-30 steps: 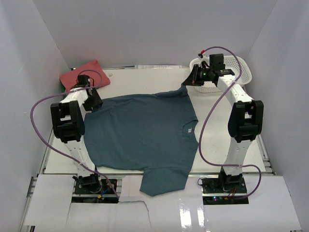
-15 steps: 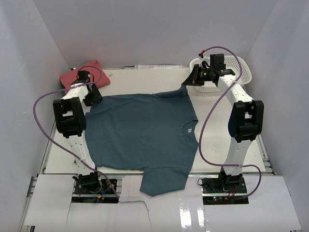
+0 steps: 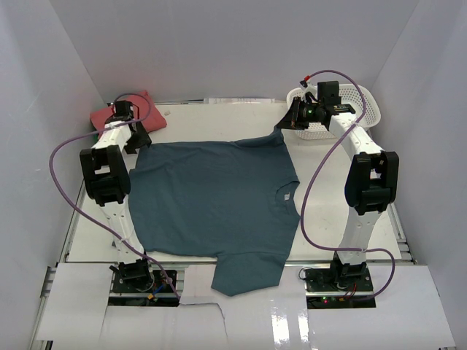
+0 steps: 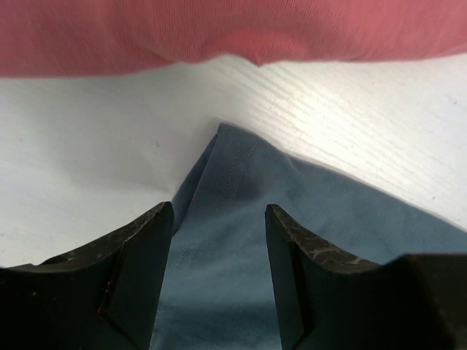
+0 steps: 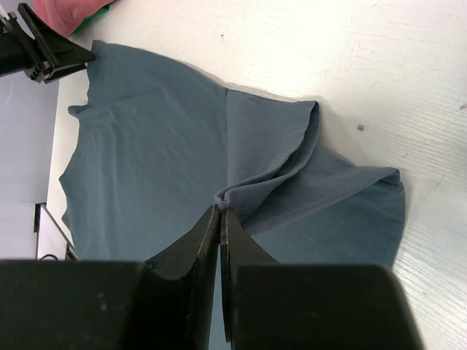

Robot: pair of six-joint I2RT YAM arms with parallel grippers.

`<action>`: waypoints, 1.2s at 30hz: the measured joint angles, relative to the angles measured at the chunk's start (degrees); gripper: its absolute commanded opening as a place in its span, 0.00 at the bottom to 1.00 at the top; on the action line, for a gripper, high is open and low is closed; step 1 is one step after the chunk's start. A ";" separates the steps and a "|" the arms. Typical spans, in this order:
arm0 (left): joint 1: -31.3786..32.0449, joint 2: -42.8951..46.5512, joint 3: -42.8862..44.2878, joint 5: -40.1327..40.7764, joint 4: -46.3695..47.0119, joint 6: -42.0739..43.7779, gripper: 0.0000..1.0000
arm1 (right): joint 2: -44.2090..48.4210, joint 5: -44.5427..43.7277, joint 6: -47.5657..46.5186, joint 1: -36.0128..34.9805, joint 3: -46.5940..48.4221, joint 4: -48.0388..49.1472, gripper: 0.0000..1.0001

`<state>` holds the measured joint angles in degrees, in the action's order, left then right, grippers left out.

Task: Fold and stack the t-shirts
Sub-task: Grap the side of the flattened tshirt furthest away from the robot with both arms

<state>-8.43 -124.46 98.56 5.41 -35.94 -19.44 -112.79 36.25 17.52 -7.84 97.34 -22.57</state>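
The teal-blue t-shirt [image 3: 211, 197] lies spread flat on the white table, its white neck label [image 3: 286, 195] at the right. My left gripper [image 3: 137, 141] is open over the shirt's back-left corner. In the left wrist view the gripper [image 4: 219, 211] has its jaws on either side of that corner [image 4: 241, 175], not closed on it. My right gripper [image 3: 289, 122] is shut on a pinched fold of the shirt's back-right sleeve, seen in the right wrist view [image 5: 220, 208]. The coral-red t-shirt [image 3: 117, 115] lies bunched at the back left, just beyond the left gripper [image 4: 219, 29].
A white lattice basket [image 3: 357, 109] stands at the back right behind the right arm. Bare table [image 3: 219, 120] lies between the shirt's far edge and the back wall. The shirt's near sleeve hangs over the table's front edge [image 3: 244, 281].
My left gripper has moved toward the back left, nearer the red t-shirt, and the teal shirt's back-left corner now lies further out. The right arm has not moved.
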 measured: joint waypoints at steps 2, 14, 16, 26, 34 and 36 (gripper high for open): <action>-0.07 0.00 0.63 0.09 0.17 0.09 0.64 | 0.00 0.00 0.00 0.00 0.00 0.00 0.08; -0.13 -4.11 3.23 -0.28 1.55 0.35 0.61 | 0.00 -0.02 0.00 0.00 0.00 -0.02 0.08; -0.11 -4.24 3.50 -0.39 1.73 0.37 0.59 | 0.00 -0.02 0.00 0.00 0.00 -0.04 0.08; -0.66 -4.59 3.61 -0.98 2.01 0.52 0.34 | 0.00 -0.02 -0.02 0.00 0.00 -0.04 0.08; -1.16 -4.87 3.65 -2.43 2.58 0.76 0.20 | 0.00 -0.02 -0.02 0.00 0.00 -0.04 0.08; -1.25 -5.25 4.15 -2.91 2.73 0.72 0.15 | 0.00 -0.02 -0.02 0.00 0.00 -0.04 0.08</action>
<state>-9.67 -129.71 102.72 2.50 -33.21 -18.72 -112.79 36.23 17.50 -7.84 97.34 -22.61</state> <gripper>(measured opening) 0.204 0.080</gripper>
